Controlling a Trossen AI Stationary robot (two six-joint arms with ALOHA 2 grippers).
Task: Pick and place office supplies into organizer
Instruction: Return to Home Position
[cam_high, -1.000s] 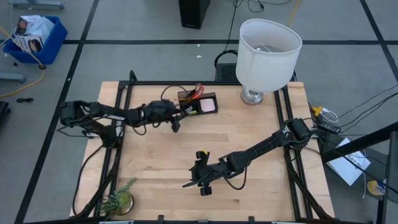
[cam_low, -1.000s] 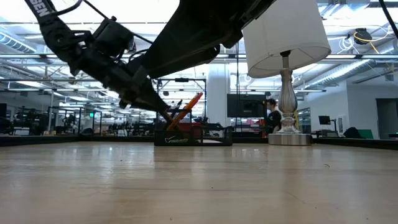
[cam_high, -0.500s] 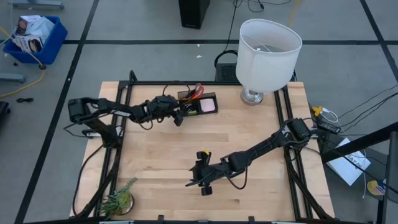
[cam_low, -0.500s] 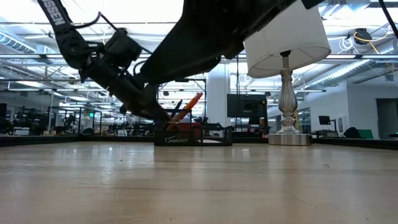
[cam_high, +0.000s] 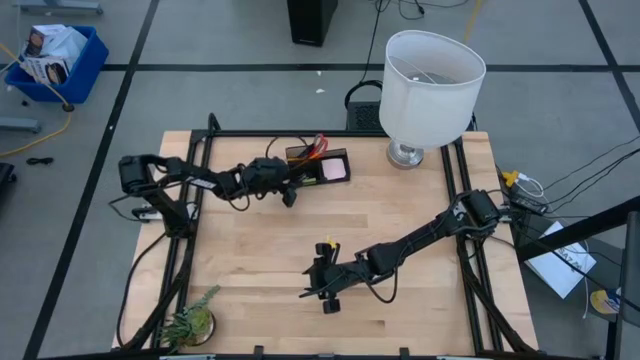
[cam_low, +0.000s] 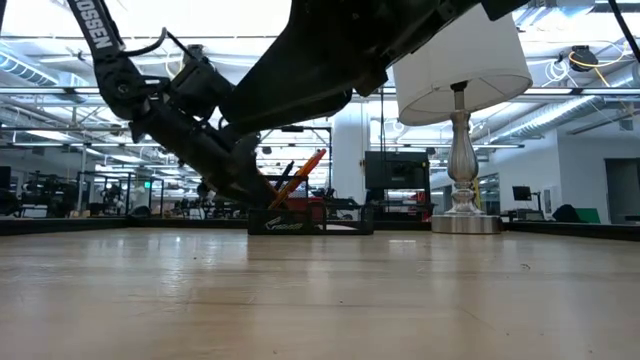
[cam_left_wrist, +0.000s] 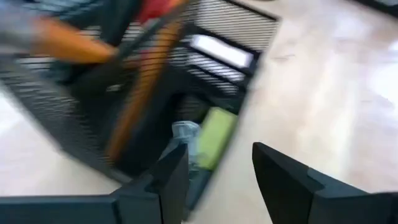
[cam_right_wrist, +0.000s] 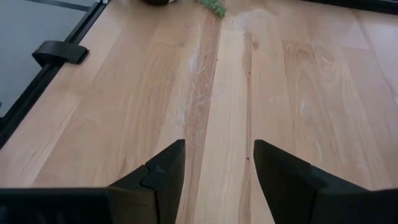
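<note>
The black mesh organizer stands at the table's far middle. Red-handled scissors and orange pencils stick up out of it, and a pink sticky-note pad lies in its right part. In the left wrist view a yellow-green eraser lies in a near compartment. My left gripper hangs open just above the organizer's near left corner, slanting down, with nothing between its fingers. My right gripper is open over bare wood in the table's near middle.
A white-shaded lamp stands at the far right, close to the organizer. A small green plant sits at the near left corner. Black rails run along the table's left and right sides. Bare wood lies between the two grippers.
My left gripper has gone a little down and toward the organizer, ending over its near left corner. The right arm has kept still.
</note>
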